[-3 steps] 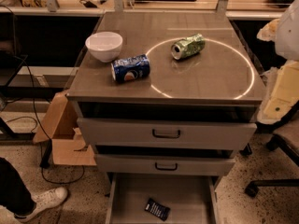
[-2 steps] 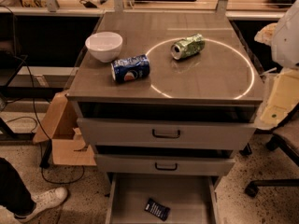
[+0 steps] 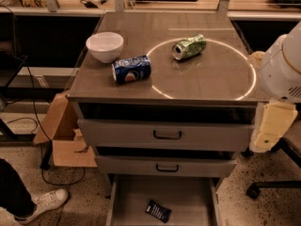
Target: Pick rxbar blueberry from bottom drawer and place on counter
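Note:
The rxbar blueberry (image 3: pixel 158 211), a small dark flat bar, lies tilted on the floor of the open bottom drawer (image 3: pixel 193 194), near its front middle. The counter (image 3: pixel 207 79) with its thin white circle is above the two shut upper drawers. My arm shows, at the right edge: a white rounded link (image 3: pixel 282 69) and a cream part (image 3: pixel 269 126) beside the counter's right front corner, at top-drawer height. My gripper itself is in view there.
On the counter stand a white bowl (image 3: pixel 105 46) at the back left, a blue Pepsi can (image 3: pixel 131 69) on its side, and a crushed green can (image 3: pixel 189 47) inside the circle. A cardboard box (image 3: pixel 66 135) and a person's shoe (image 3: pixel 44 204) are left of the cabinet. A chair base (image 3: pixel 263 187) is to the right.
The cream part of my arm has moved down and slightly left along the cabinet's right side. Everything else stays put.

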You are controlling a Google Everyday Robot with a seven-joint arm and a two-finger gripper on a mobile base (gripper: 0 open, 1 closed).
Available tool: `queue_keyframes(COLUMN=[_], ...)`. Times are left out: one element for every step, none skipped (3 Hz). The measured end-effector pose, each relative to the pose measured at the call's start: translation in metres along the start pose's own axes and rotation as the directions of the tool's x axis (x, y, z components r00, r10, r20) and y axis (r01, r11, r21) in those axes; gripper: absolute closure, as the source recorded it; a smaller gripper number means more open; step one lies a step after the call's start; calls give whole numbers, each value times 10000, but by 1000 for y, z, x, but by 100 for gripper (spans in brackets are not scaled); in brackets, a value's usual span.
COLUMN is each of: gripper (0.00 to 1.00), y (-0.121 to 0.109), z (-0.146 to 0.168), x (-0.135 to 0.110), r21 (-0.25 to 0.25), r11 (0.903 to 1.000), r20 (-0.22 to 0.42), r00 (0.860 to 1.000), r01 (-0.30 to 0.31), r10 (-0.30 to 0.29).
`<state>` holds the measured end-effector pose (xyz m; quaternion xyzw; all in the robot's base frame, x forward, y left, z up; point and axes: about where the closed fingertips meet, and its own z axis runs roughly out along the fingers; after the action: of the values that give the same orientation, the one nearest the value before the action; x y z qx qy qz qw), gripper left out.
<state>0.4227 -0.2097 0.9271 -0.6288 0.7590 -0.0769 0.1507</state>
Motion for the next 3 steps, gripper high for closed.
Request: queue_keyframes(gripper=[0,0,0], y=[4,16,41], z=[3,10,32], x=[-1,-4,-12], r21=[-85,-322,-638], r11=[10000,9994,9978], r20=[-6,-12,204], r00=[10000,9999,9996], r01=[36,141,202], r10=[-36,-142,-189])
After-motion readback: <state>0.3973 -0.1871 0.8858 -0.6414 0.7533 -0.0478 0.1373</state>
